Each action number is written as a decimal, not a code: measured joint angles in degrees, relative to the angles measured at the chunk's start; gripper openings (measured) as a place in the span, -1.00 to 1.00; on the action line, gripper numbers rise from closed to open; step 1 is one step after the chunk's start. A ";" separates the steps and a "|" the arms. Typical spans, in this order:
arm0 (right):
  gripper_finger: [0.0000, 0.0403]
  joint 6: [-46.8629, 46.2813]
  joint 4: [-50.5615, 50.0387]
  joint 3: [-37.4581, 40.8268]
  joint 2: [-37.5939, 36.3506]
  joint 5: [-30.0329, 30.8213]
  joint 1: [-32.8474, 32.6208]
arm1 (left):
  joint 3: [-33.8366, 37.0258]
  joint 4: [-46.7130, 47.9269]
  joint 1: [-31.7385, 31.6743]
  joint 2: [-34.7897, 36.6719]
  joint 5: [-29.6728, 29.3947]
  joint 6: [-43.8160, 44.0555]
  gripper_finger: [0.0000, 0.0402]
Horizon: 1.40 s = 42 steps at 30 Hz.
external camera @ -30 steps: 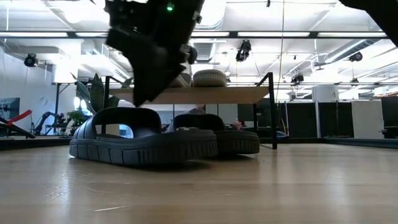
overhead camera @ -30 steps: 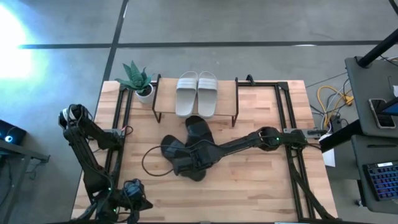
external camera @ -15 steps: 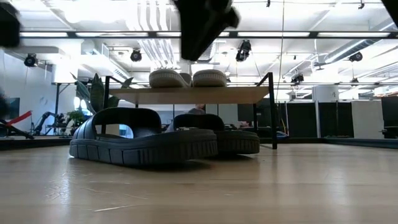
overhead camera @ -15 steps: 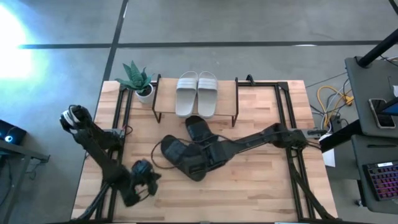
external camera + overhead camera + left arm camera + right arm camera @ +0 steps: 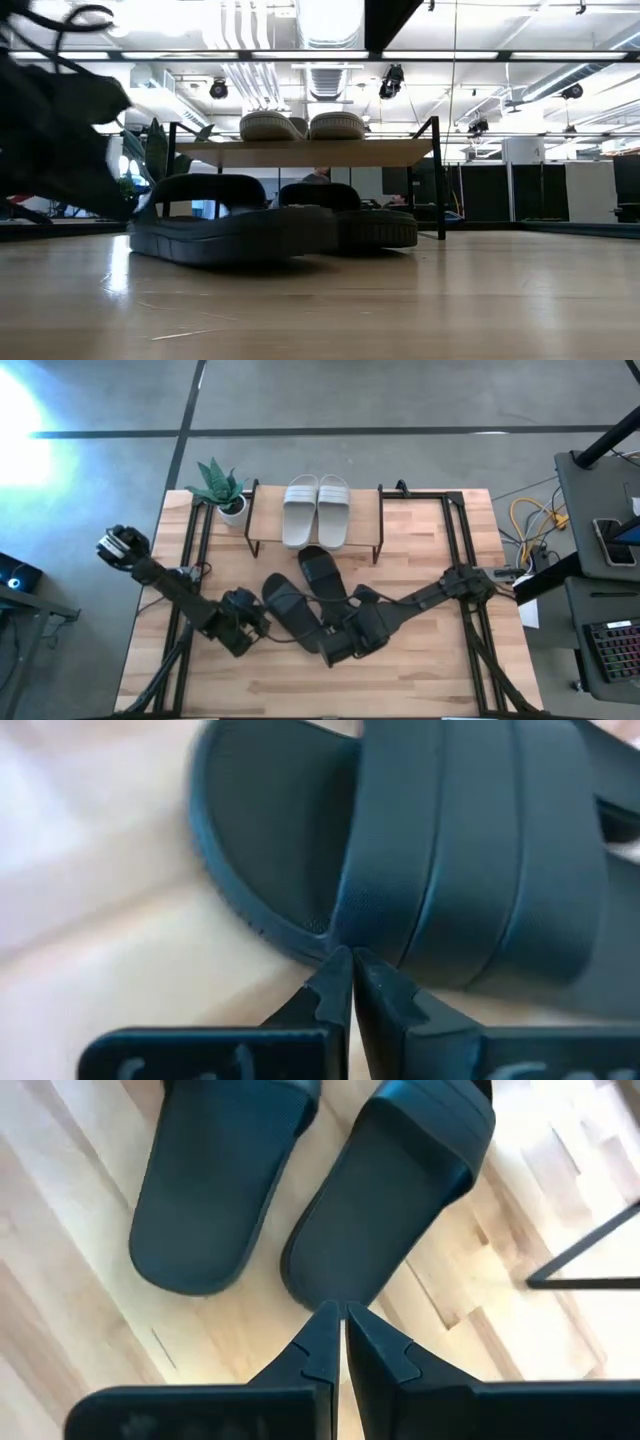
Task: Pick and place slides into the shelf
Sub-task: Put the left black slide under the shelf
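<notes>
Two pale slides (image 5: 317,510) lie side by side on the shelf's wood plank (image 5: 265,520). Two black slides lie on the table in front of it, soles down: one nearer the shelf (image 5: 325,575) and one nearer the front (image 5: 292,612). My left gripper (image 5: 258,625) is shut, low by the front slide's left side (image 5: 440,870). My right gripper (image 5: 333,650) is shut and empty, raised above the table behind the black slides' heels (image 5: 336,1312). My left gripper's shut fingertips (image 5: 335,975) stand at the sole's side edge of the front black slide (image 5: 300,935), just below its strap. They come slanting down from the table's left. I cannot tell for certain whether they touch it. The slide lies flat on the table.
A potted plant (image 5: 222,490) stands at the shelf's left end. Black frame rails (image 5: 455,550) run along both sides of the table. The shelf's black legs (image 5: 438,180) stand behind the black slides. Bare wood (image 5: 420,660) lies toward the near right.
My left gripper has swung from the near left corner toward the table's middle, down beside the front black slide. My right gripper has risen off that slide and drawn back toward the right. The front black slide has turned a little on the table.
</notes>
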<state>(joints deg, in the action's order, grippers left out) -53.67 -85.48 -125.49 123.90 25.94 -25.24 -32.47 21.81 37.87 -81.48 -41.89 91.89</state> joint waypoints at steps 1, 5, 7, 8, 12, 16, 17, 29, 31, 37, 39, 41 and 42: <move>-0.94 -0.87 -0.20 0.16 0.00 0.51 -0.33 | 0.20 -0.87 -1.33 0.00 -0.19 -1.80 -1.00; -0.94 -4.07 -1.78 0.36 -0.01 2.48 -1.02 | 0.39 -6.53 -6.81 -0.02 -0.37 -14.27 -1.00; -0.94 -5.51 -2.28 0.53 -0.02 2.66 -1.13 | 0.39 -10.40 -9.93 -0.02 0.03 -21.35 -1.00; -0.94 -6.16 -2.59 0.67 -0.02 2.66 -1.13 | 0.39 -11.72 -11.58 -0.02 0.89 -24.03 -1.00; -0.94 -7.83 -3.32 0.98 -0.02 2.61 -1.37 | 0.31 -15.80 -16.91 -0.02 5.26 -30.76 -1.00; -0.94 -9.56 -4.54 2.24 -0.10 0.81 -2.26 | 0.37 -15.18 -17.68 0.87 5.93 -32.08 -1.00; -0.94 -10.09 -4.60 2.91 -0.21 -0.39 -2.51 | 0.35 -15.24 -17.68 1.17 5.91 -33.09 -1.00; -0.95 -21.37 1.93 16.36 -1.41 -11.84 -4.43 | 0.24 -9.70 -9.81 10.46 16.14 -27.51 -1.00; -0.96 -22.47 8.54 20.87 -3.02 -12.30 -4.09 | 0.24 -11.54 -5.79 11.00 15.48 -23.69 -1.00; -0.96 -23.91 25.62 38.23 -12.42 -10.84 1.16 | 0.22 -21.10 4.20 8.93 8.50 -13.98 -1.00; -0.96 -23.49 29.98 44.34 -15.97 -10.94 3.58 | 0.02 -24.23 5.69 7.24 5.67 -12.18 -1.00; -0.96 -22.72 35.35 49.75 -18.57 -12.21 5.64 | -0.72 -25.80 6.13 5.02 4.25 -11.22 -1.00; -0.96 -22.15 38.35 52.26 -19.53 -13.42 6.42 | -1.22 -26.23 6.14 3.67 4.11 -11.22 -1.00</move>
<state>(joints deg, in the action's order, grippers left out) -75.82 -47.13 -73.23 104.37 12.52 -18.82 -33.69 -4.42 44.01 -77.80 -37.78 80.68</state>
